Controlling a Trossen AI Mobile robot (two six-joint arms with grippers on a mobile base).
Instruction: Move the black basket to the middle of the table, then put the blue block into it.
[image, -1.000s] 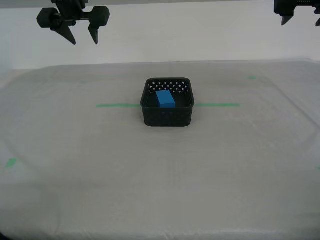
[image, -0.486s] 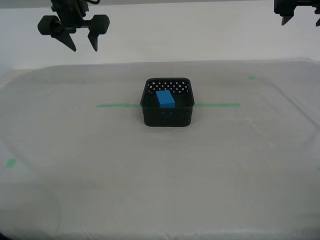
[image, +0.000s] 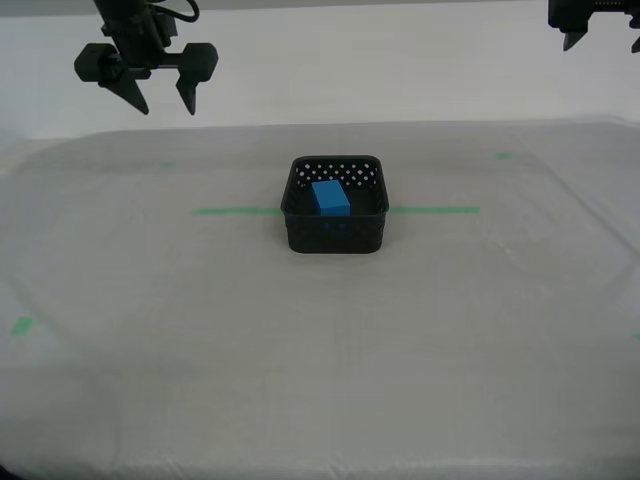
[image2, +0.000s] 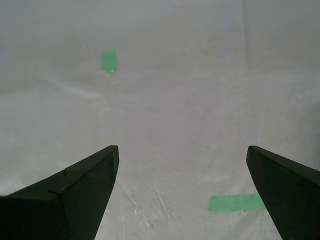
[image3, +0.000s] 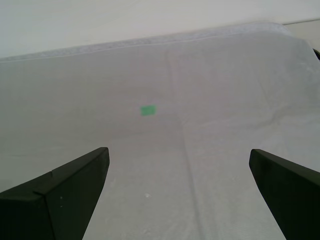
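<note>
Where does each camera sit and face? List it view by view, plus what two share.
Exterior view: off the arms, facing across the table at the black basket holding the blue block; raised grippers at its upper corners.
First wrist view: on my first gripper, angled down at the table and a green bit; open jaws show.
Second wrist view: on my second gripper, angled down at the table; open jaws show.
Shared: exterior and second wrist views show the green tape line.

- The black basket (image: 335, 206) sits on the table (image: 320, 330), just above the centre of the exterior view.
- The blue block (image: 330, 197) lies inside the basket.
- A tape line (image: 235, 211) runs out from behind the basket toward both sides of the frame.
- One gripper (image: 160, 85) hangs at the upper left of the frame, well apart from the basket.
</note>
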